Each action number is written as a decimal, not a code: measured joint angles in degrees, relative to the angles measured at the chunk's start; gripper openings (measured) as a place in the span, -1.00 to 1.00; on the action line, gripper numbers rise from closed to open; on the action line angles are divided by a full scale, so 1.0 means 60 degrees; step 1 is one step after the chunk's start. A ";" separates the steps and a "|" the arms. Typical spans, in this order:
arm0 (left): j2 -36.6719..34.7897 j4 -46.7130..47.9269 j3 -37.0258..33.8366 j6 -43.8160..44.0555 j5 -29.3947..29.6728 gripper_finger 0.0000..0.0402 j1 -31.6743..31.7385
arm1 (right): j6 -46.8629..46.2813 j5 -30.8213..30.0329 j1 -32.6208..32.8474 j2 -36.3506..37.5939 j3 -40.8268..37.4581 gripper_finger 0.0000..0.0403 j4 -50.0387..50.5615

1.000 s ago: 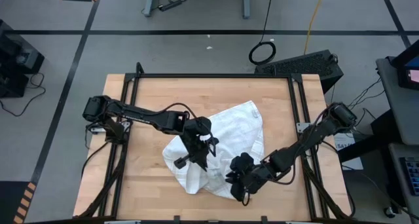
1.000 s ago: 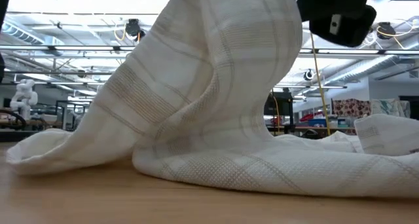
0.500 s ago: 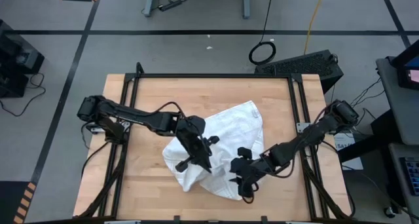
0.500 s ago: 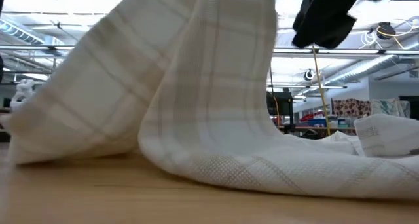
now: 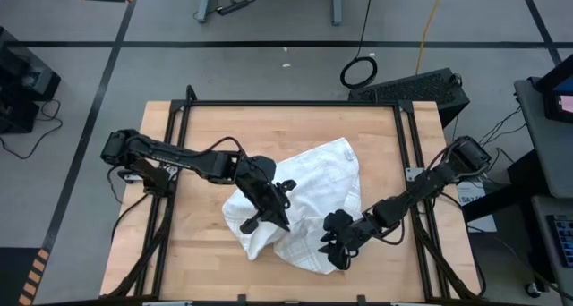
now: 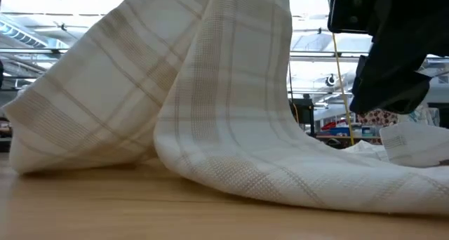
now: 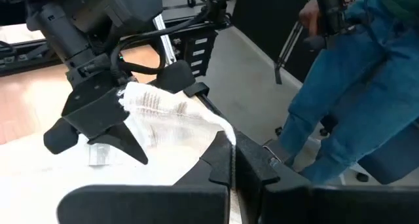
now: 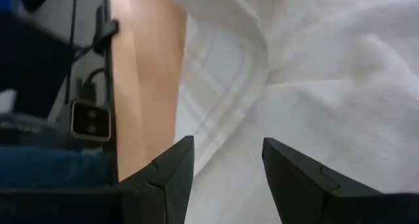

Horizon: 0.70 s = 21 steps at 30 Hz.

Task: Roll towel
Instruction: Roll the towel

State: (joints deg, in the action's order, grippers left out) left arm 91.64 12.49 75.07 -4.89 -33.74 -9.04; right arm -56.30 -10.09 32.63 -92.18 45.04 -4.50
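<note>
since the earlier frame the right gripper (image 5: 335,255) has come down, jaws open over the towel (image 5: 313,185); left gripper (image 5: 266,218) pinches a fold (raised).

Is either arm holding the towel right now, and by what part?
The left tool is shut on a raised fold of the towel near its front edge. The right tool is open above the towel's front corner, holding nothing.
</note>
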 joint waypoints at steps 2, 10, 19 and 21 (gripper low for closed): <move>0.0000 -0.0001 0.0000 -0.0020 0.0000 -0.97 0.0000 | -0.0313 -0.0219 0.0074 0.0000 0.0000 -0.14 -0.0253; 0.0000 0.0000 0.0000 -0.0105 -0.0007 -0.97 -0.0062 | -0.0992 -0.1679 0.0132 -0.0001 0.0007 -0.14 -0.0992; 0.0000 -0.0037 0.0000 -0.0827 0.0182 -0.97 -0.0397 | -0.0177 -0.1811 0.0151 -0.0402 0.0011 -0.14 -0.0981; 0.0000 -0.0097 0.0000 -0.0827 0.0214 -0.97 -0.0469 | -0.0076 -0.1797 0.0144 -0.0660 0.0011 -0.14 -0.1188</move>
State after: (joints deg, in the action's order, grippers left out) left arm 91.64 11.91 75.07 -9.85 -32.45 -11.85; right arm -56.76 -20.87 33.50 -96.14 45.10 -11.63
